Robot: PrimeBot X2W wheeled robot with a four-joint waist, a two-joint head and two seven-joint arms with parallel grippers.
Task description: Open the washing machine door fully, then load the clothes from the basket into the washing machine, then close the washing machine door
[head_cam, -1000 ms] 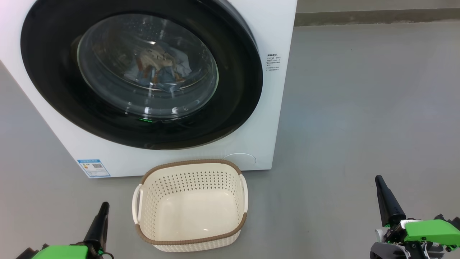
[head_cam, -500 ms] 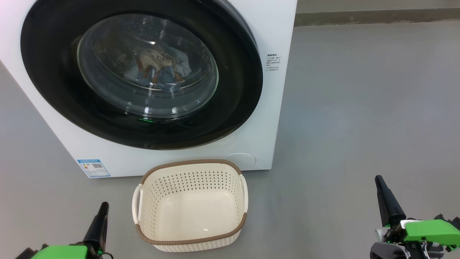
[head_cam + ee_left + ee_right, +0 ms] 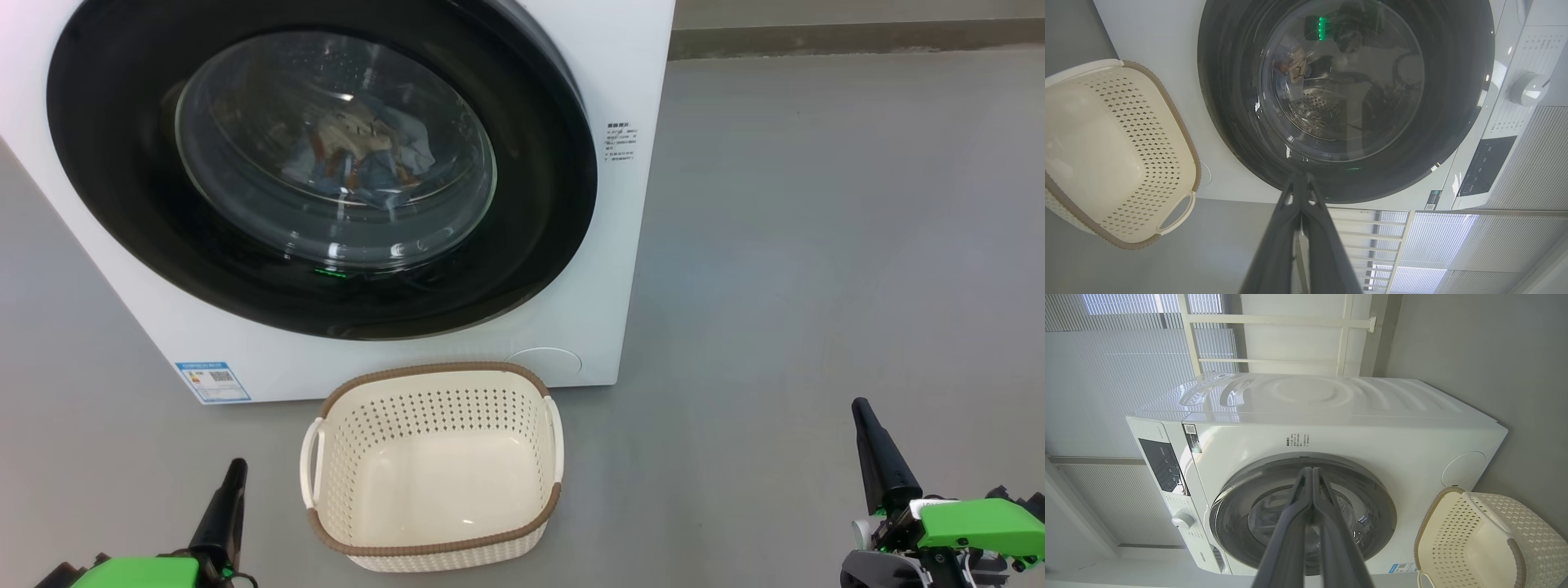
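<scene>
washing machine door (image 3: 122,163) is shut flush against the washing machine (image 3: 629,269): glossy black ring, glass bowl in the middle. clothes (image 3: 359,155) are inside the drum, visible through the glass, light blue with orange-brown print. basket (image 3: 433,369) stands upright on the grey floor (image 3: 816,245) just in front of the machine, below the door, empty, cream bottom showing. blue label (image 3: 212,381) is at the machine's lower corner, left of the basket in head view. round flap (image 3: 545,361) sits just behind the basket rim

left gripper (image 3: 235,474) is at lower left of head view, near the basket's left handle but apart from it, fingers pressed together, holding nothing. in the left wrist view the two fingers meet at the tip, lined up with the door's black ring. right gripper (image 3: 862,412) is at lower right, well apart from basket and machine, fingers closed tip to tip, empty. in the right wrist view the closed fingers aim at the door, basket off to the side. small green light (image 3: 329,272) reflects low in the door
</scene>
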